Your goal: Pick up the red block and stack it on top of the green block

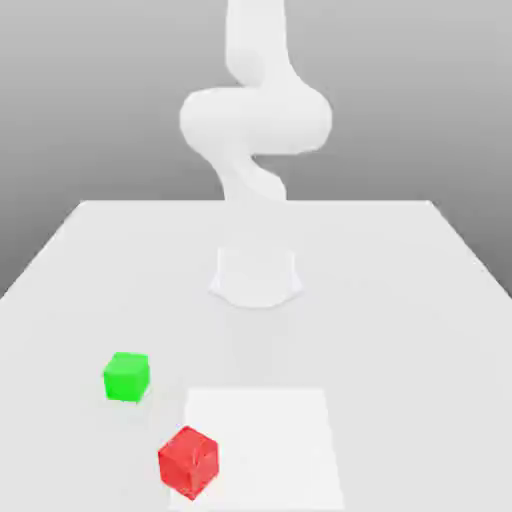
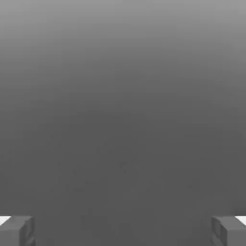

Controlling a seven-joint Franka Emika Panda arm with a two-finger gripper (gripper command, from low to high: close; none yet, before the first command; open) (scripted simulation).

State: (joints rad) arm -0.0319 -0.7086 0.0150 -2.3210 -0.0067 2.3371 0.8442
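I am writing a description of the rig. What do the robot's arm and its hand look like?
The arm is plain white, built of thick rounded segments on a round white base. No cables or markings show. In the hand view, the hand has two blocky grey fingers with white edges.

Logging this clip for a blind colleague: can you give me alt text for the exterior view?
A red block and a green block sit apart on a white table, the red one nearer the camera at the edge of a paler square patch. Behind them rises the white robot arm from its round base.
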